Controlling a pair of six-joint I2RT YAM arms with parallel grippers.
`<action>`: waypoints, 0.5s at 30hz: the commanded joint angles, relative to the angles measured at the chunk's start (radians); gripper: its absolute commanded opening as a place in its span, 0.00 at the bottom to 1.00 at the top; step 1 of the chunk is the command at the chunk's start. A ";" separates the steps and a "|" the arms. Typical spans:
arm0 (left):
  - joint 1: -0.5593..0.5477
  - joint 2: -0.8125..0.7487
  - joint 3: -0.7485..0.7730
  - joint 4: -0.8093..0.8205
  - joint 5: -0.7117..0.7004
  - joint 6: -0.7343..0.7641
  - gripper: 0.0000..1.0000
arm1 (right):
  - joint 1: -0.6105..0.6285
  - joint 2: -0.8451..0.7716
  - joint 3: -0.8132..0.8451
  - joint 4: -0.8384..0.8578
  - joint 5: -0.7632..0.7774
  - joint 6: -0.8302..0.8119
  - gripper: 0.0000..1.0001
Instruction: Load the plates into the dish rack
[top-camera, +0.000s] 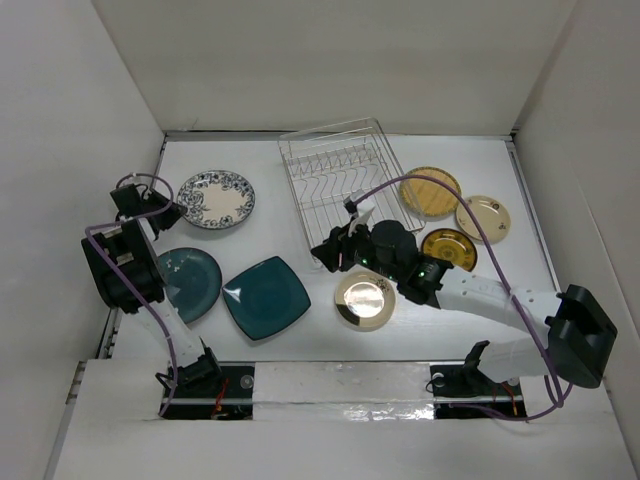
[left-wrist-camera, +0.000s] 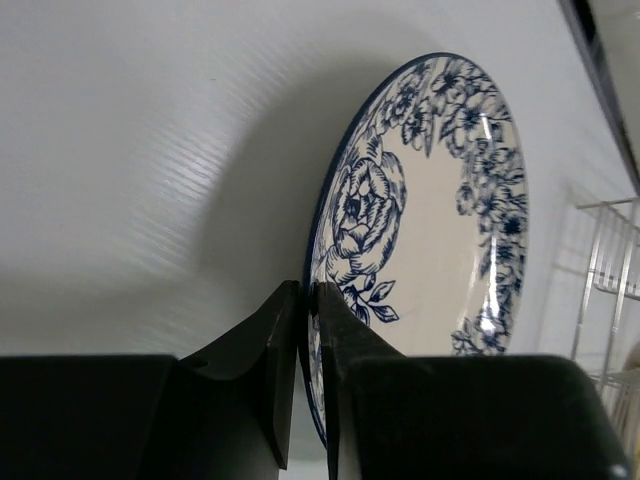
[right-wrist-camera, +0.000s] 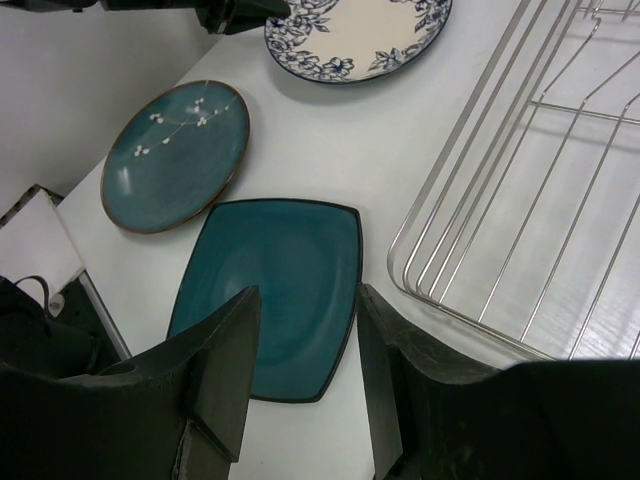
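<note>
The white plate with blue flowers (top-camera: 215, 199) lies at the back left of the table. My left gripper (top-camera: 167, 213) is shut on its near left rim, and the left wrist view shows that rim pinched between the jaws of the left gripper (left-wrist-camera: 308, 290), with the floral plate (left-wrist-camera: 430, 230) beyond. My right gripper (right-wrist-camera: 305, 300) hangs open and empty above the near left corner of the dish rack. A round teal plate (top-camera: 185, 283) sits to the left of the square plate (top-camera: 266, 296). The wire dish rack (top-camera: 345, 180) stands at the back centre with no plates in it.
A cream-gold plate (top-camera: 364, 299) lies just below the right arm's wrist. Three yellow and gold plates (top-camera: 431, 192) (top-camera: 483, 218) (top-camera: 449, 249) lie to the right of the rack. White walls close in the table on three sides. The rack's near corner (right-wrist-camera: 420, 270) is close to the right finger.
</note>
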 joint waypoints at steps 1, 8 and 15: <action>-0.005 -0.146 -0.048 0.134 0.034 -0.061 0.00 | -0.006 -0.016 0.054 0.018 0.011 -0.014 0.49; -0.005 -0.237 -0.124 0.336 0.079 -0.241 0.00 | -0.015 -0.012 0.108 -0.021 -0.008 -0.010 0.52; -0.005 -0.314 -0.197 0.481 0.092 -0.385 0.00 | -0.060 0.063 0.221 -0.036 -0.046 0.015 0.69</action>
